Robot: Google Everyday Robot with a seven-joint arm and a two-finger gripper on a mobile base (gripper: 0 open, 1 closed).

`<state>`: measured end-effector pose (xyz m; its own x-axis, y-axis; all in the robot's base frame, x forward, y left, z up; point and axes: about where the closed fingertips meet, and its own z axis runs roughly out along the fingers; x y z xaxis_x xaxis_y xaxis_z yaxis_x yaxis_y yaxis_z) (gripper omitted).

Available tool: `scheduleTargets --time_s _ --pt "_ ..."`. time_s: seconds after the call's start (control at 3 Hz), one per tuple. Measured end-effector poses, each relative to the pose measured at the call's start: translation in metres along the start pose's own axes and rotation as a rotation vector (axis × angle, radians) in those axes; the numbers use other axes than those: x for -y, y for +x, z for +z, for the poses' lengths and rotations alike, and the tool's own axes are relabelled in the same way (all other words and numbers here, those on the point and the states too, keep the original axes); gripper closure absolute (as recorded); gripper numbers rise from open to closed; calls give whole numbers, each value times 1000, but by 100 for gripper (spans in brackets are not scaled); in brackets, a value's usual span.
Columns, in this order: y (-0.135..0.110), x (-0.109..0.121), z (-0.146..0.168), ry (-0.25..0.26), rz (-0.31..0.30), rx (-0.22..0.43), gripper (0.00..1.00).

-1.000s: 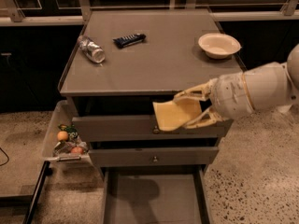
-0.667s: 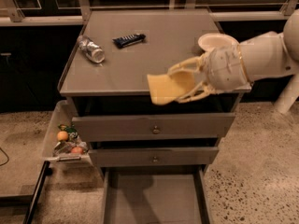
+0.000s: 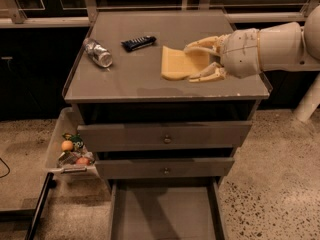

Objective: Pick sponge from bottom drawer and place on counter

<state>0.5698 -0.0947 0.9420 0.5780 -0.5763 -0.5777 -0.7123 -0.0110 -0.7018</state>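
Observation:
The pale yellow sponge [image 3: 176,64] is over the grey counter [image 3: 140,81], right of centre, held between the cream fingers of my gripper [image 3: 196,61]. The gripper reaches in from the right, its white arm across the counter's right side. Its jaws are closed on the sponge's right half, and the sponge is held well above the counter top. The bottom drawer [image 3: 165,211] is pulled open below the cabinet, with a bare grey floor. The white bowl is hidden behind my arm.
A crushed clear bottle [image 3: 98,52] lies at the counter's left. A black wrapped bar [image 3: 138,42] lies at the back centre. Two grey drawers with round knobs [image 3: 166,139] stand slightly open. A side tray [image 3: 70,149] at the left holds fruit and small items.
The gripper has carried the sponge up from in front of the drawers and over the counter, and kept it raised above the counter top. The arm now covers the white bowl.

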Motion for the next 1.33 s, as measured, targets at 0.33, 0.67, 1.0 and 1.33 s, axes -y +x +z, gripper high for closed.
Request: scheduleTargets --time_s 0.33,0.67,1.0,1.33 --pt "24 -7 10 43 94 -6 100" --pt "24 -7 10 43 94 -5 100" --pt "25 10 18 84 114 37 100" --pt "42 43 31 146 186 68 100"
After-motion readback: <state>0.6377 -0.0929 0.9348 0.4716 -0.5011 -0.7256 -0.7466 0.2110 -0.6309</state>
